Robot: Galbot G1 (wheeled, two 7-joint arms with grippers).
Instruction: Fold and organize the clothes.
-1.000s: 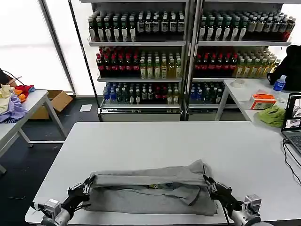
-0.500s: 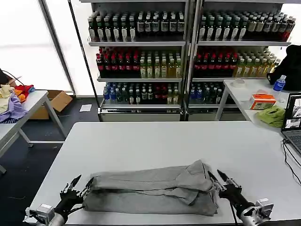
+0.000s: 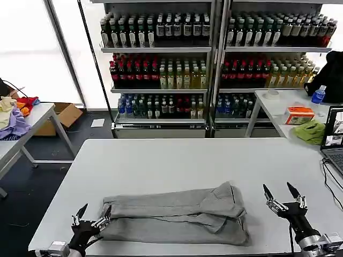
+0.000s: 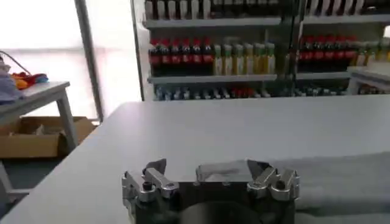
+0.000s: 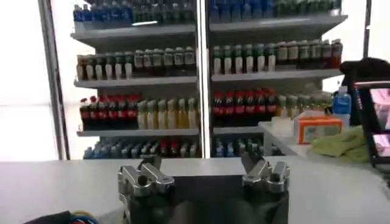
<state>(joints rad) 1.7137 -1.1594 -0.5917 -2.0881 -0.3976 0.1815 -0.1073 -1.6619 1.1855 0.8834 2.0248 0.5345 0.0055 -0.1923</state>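
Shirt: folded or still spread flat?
Folded. The shirt lies as a narrow layered band across the table, one flap doubled over on top.

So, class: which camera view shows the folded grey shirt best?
The head view: the whole grey shirt lies folded on the white table, between the open left gripper and open right gripper. The left wrist view catches one end of it beyond the gripper. The right wrist view faces the shelves.

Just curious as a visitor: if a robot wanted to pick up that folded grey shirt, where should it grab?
Probably by the two short ends of the grey shirt, one open tool per side: left tool, right tool. It lies as a long flat band, ends facing them.
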